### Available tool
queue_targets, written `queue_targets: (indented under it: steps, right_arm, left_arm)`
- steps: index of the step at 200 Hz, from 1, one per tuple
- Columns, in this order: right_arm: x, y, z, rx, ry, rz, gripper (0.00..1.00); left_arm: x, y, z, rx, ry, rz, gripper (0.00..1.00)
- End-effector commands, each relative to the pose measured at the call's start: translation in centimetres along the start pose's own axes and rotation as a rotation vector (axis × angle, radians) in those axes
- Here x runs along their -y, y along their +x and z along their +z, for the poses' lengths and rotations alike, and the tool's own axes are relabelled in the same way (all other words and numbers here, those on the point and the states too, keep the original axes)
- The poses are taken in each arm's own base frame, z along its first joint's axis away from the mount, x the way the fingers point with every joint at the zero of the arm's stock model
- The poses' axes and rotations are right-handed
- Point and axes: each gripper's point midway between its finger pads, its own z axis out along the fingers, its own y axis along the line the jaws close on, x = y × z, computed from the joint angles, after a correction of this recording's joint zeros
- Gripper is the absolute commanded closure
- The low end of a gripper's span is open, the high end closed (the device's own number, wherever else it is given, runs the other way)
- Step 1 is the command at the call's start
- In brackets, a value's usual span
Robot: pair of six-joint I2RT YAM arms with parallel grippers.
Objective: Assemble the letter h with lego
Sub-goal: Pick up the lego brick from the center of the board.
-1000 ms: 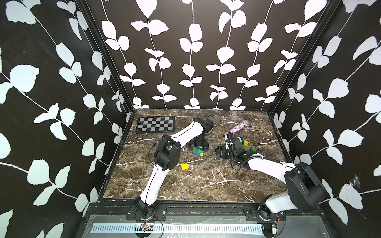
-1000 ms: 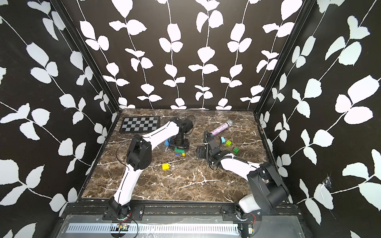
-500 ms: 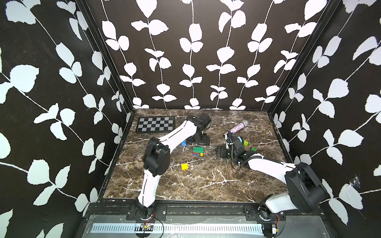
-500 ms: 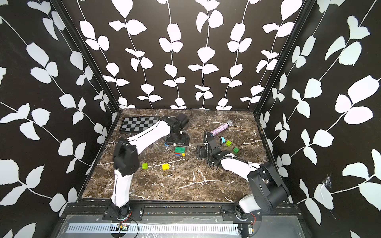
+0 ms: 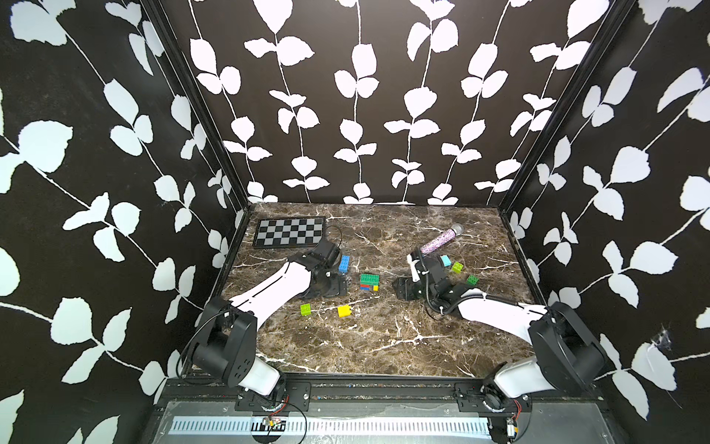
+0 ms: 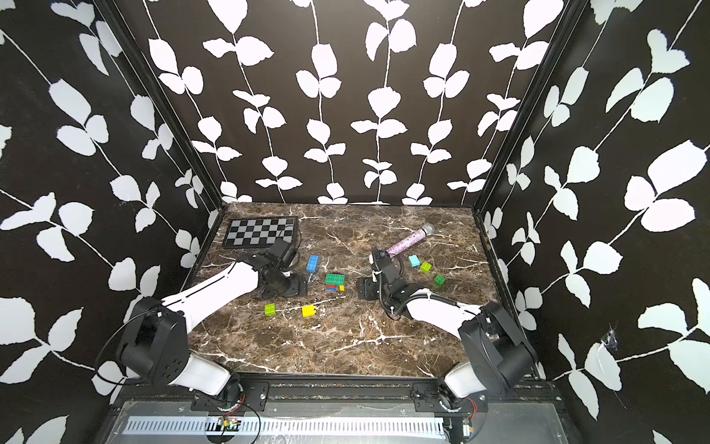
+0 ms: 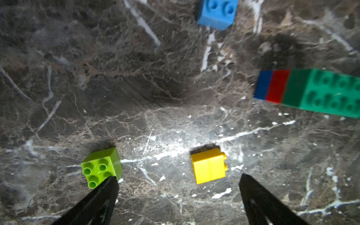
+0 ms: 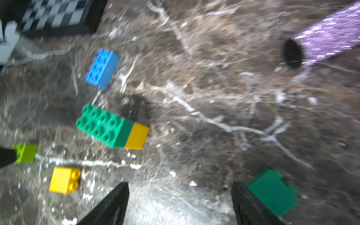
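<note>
Fingers [image 7: 101,198] of left gripper [image 7: 179,196] spread wide, empty; right gripper [image 8: 179,204] likewise. Just ahead of left tips, yellow brick [image 7: 209,168]; lime brick [image 7: 101,167] beside one tip. Beyond, green-topped stack [image 7: 311,93]; farthest, blue brick [image 7: 216,11]. Likely step: fetching next piece. Next: straddle lime, close squarely.

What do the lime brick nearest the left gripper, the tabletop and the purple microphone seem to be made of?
Lime brick: moulded plastic, smooth and glossy; crisp studs catch highlights. Tabletop: polished brown marble or a marble-look laminate, I cannot tell which; white veins, bright glare. Purple microphone: likely a plastic tube under glitter coating; sparkling speckles, hollow dark end.
</note>
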Motion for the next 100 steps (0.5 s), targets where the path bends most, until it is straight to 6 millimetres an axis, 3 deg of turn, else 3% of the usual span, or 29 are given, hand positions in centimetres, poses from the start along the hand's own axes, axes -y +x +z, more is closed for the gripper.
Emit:
queue_targets:
  steps: [1,18,45,64,100]
  right_arm:
    - [-2.8,-1.2,-0.1,0.015,-0.063,-0.099,0.21]
    - [-4.0,-1.0,-0.4,-0.015,-0.017,-0.169,0.21]
    - [-3.3,-1.7,-1.5,-0.021,0.069,-0.164,0.22]
    - [-1.2,-2.4,-2.5,0.027,0.14,-0.112,0.21]
    - [4.8,-2.0,-3.1,-0.01,0.246,0.107,0.2]
  left_arm:
    - [-0.9,-0.9,-0.8,0.093,0.02,-0.061,0.01]
    - [-3.1,-0.3,-1.1,0.117,-0.07,-0.084,0.01]
    - [-5.9,0.7,-1.7,0.113,-0.194,-0.131,0.01]
    - [-7.0,1.3,-1.1,0.107,-0.221,-0.158,0.02]
    - [-7.4,2.4,1.7,0.018,-0.154,-0.253,0.07]
